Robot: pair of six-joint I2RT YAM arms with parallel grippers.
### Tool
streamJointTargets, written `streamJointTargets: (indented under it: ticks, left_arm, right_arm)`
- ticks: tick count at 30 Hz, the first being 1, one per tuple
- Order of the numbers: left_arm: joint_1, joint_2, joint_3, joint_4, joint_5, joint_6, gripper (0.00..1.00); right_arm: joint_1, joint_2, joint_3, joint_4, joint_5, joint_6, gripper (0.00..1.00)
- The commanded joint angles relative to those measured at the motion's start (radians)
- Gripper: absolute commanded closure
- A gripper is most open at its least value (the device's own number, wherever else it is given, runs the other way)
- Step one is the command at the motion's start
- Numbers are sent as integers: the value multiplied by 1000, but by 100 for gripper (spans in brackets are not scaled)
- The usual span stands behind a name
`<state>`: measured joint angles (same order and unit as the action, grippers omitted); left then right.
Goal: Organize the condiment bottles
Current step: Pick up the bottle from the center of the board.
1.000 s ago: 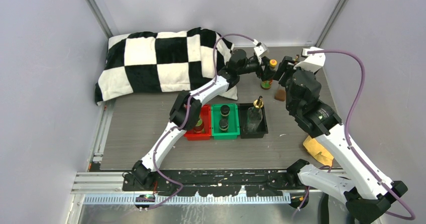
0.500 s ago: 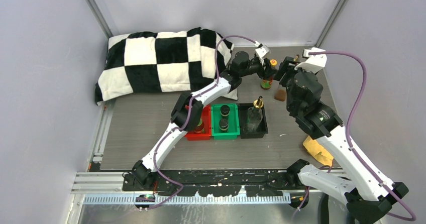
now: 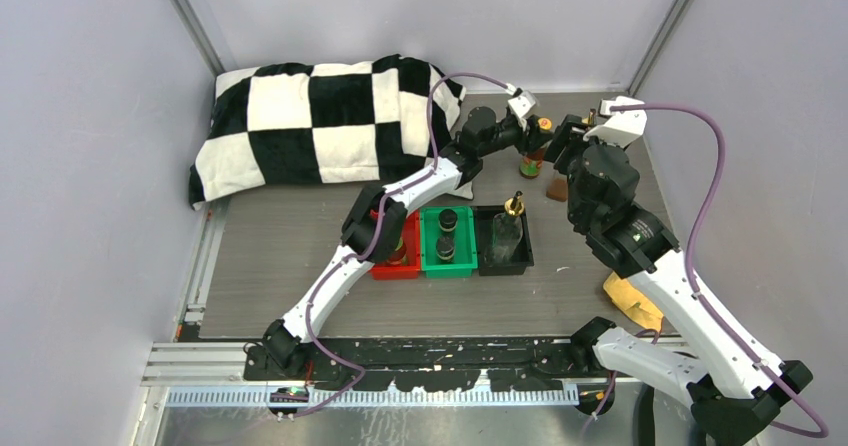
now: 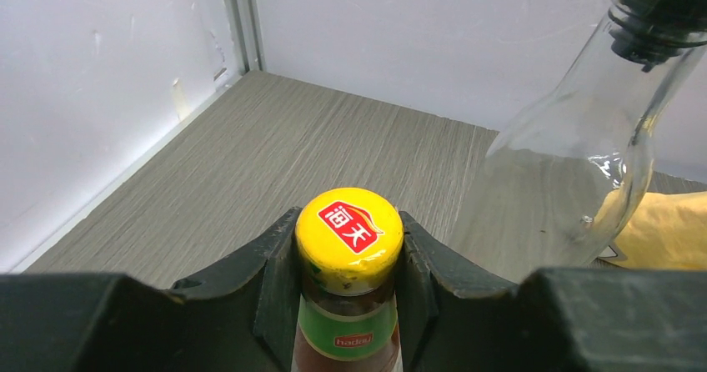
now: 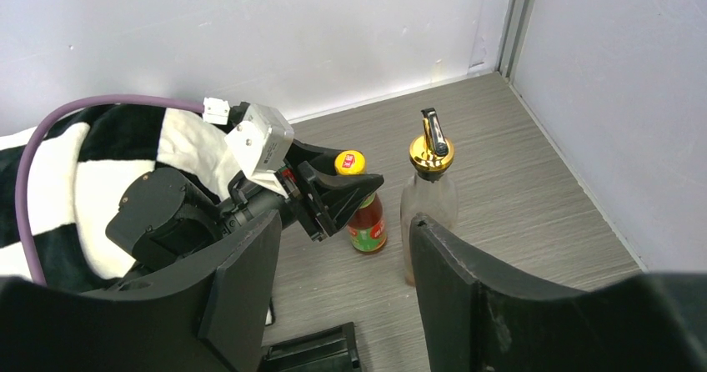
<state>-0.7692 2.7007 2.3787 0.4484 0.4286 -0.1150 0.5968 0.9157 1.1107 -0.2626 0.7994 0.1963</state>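
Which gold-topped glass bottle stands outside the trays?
The glass bottle standing beside the yellow-capped bottle, far right; the other glass bottle sits in the black tray.

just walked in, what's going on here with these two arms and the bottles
Two robot arms are sorting condiment bottles into trays. The left gripper is clamped on the neck of a yellow-capped sauce bottle standing on the table near its far right corner. The right gripper is open, facing the clear glass bottle beside it. The red tray holds one sauce bottle, the green tray two dark bottles, and the black tray one glass bottle.
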Motion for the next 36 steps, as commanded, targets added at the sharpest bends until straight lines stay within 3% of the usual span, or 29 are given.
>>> streamJointTargets:
  ticks: [1, 2, 3, 4, 15, 36]
  left_arm:
    - [-11, -55, -26, 56, -14, 16, 74]
    - [-11, -57, -29, 56, -14, 19, 82]
    - [-13, -60, -33, 56, -17, 23, 96]
    - [-14, -65, -40, 57, -25, 27, 99]
    - [-22, -126, -153, 83, -66, 50, 100]
    - [-27, -339, -258, -68, -122, 193, 100]
  right_arm:
    - [8, -21, -14, 46, 30, -4, 37]
    - [9, -22, -15, 47, 30, -4, 37]
    - [10, -23, -15, 47, 33, -5, 37]
    - [10, -23, -17, 48, 35, -6, 37]
    - [10, -38, -34, 59, 41, -13, 37]
    - [10, -101, -67, 95, 11, -14, 36]
